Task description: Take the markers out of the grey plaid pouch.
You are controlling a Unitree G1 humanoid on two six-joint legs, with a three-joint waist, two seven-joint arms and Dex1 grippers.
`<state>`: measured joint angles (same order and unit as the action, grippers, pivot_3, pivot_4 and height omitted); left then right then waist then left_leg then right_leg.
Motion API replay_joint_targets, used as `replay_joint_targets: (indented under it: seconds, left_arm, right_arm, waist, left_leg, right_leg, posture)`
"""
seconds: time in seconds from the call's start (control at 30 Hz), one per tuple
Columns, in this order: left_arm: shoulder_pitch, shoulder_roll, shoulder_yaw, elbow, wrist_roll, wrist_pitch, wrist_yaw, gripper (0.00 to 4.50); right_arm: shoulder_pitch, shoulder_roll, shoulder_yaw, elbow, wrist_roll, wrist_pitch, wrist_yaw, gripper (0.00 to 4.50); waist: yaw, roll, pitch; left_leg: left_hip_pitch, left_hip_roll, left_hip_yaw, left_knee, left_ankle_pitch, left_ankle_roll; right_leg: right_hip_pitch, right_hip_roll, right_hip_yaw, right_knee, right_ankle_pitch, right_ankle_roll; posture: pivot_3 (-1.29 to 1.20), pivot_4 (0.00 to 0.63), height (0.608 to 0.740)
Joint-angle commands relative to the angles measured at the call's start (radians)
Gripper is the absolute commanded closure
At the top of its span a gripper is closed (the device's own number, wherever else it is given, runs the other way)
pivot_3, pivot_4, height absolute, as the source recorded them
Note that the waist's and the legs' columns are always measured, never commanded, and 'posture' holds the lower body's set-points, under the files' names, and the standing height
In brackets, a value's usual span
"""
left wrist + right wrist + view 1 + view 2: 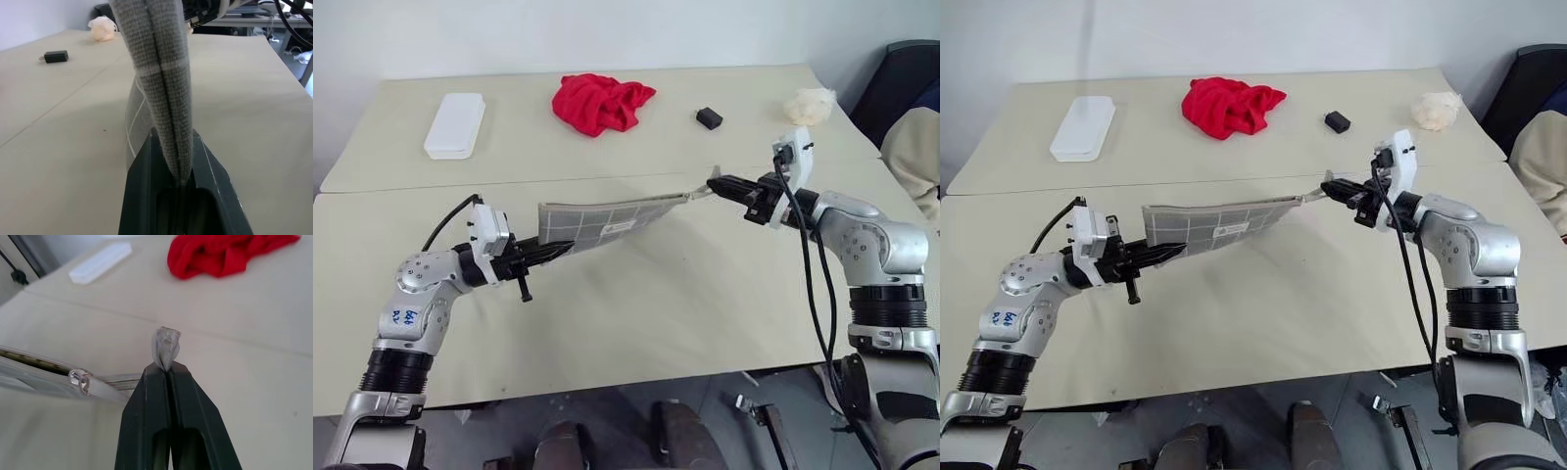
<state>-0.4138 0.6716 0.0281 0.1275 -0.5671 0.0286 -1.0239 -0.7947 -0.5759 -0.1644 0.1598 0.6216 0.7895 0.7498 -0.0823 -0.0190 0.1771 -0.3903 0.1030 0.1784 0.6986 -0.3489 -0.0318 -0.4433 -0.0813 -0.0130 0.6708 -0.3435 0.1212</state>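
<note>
The left gripper's fingers (146, 186) clamp one end of the grey plaid pouch (607, 223), the right gripper's fingers (156, 396) its other end.

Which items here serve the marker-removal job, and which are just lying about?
In use: grey plaid pouch, stretched above the table between left pincer and right pincer, both shut on it.

Lying about: white box, red cloth, small black block, crumpled pale wad.
</note>
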Motion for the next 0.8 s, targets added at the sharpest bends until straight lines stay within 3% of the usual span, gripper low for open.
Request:
replay_joint_targets:
  seconds: [0.03,0.23,0.37,0.47,0.57,0.77,0.8]
  left_arm:
    - [-0.009,-0.013,0.044,-0.002,0.044,-0.057,0.006,4.5]
    - [-0.032,-0.05,0.07,0.042,0.081,-0.119,0.0,4.5]
    - [-0.027,-0.058,0.05,0.046,0.103,-0.127,-0.038,4.5]
    - [-0.038,-0.077,0.028,0.076,0.166,-0.244,-0.068,4.5]
    - [-0.069,-0.118,0.023,0.114,0.197,-0.32,-0.059,4.5]
    - [-0.096,-0.164,-0.009,0.152,0.235,-0.399,-0.081,4.5]
    - [-0.099,-0.167,-0.01,0.155,0.233,-0.399,-0.083,4.5]
  right_arm:
    - [0.014,-0.056,-0.103,-0.094,0.112,0.07,0.048,3.87]
    - [0.25,-0.265,-0.14,-0.16,0.051,-0.093,0.284,1.94]
    - [0.382,-0.36,-0.177,-0.146,0.043,-0.157,0.406,1.94]
    - [0.382,-0.385,-0.167,-0.175,0.04,-0.184,0.432,1.94]
    - [0.31,-0.367,-0.126,-0.257,0.083,-0.125,0.402,2.51]
    - [0.205,-0.317,-0.01,-0.353,0.058,-0.098,0.346,4.43]
    - [0.197,-0.315,0.004,-0.362,0.051,-0.103,0.344,4.47]
  waist:
    - [0.002,0.0,0.0]
    - [0.038,0.0,0.0]
    - [0.05,0.0,0.0]
    - [0.05,0.0,0.0]
    - [0.052,0.0,0.0]
    - [0.056,0.0,0.0]
    - [0.058,0.0,0.0]
  left_leg:
    - [0.0,0.0,0.0,0.0,0.0,0.0]
    - [0.0,-0.001,0.0,0.0,0.0,0.0]
    - [0.001,-0.001,0.0,0.001,0.0,0.0]
    - [0.004,-0.001,0.001,0.001,0.0,0.0]
    - [0.005,-0.001,0.0,0.002,0.0,0.0]
    - [0.005,-0.001,-0.001,0.003,0.0,0.0]
    - [0.005,-0.001,-0.001,0.003,0.0,0.0]
  right_leg:
    - [0.0,0.0,0.0,0.0,0.0,0.0]
    - [0.001,0.0,0.0,-0.007,0.0,0.0]
    - [0.002,0.0,0.0,-0.007,0.0,0.0]
    - [0.003,0.0,0.001,-0.006,0.0,0.0]
    - [0.005,0.0,0.001,-0.006,0.001,-0.001]
    - [0.005,0.0,0.001,-0.006,0.001,-0.001]
    - [0.005,0.0,0.001,-0.006,0.001,-0.001]
  posture:
    - [0.0,0.15,0.74]
    - [0.0,0.15,0.74]
    - [0.0,0.15,0.74]
    - [0.0,0.15,0.74]
    - [0.0,0.15,0.74]
    - [0.0,0.15,0.74]
    - [0.0,0.15,0.74]
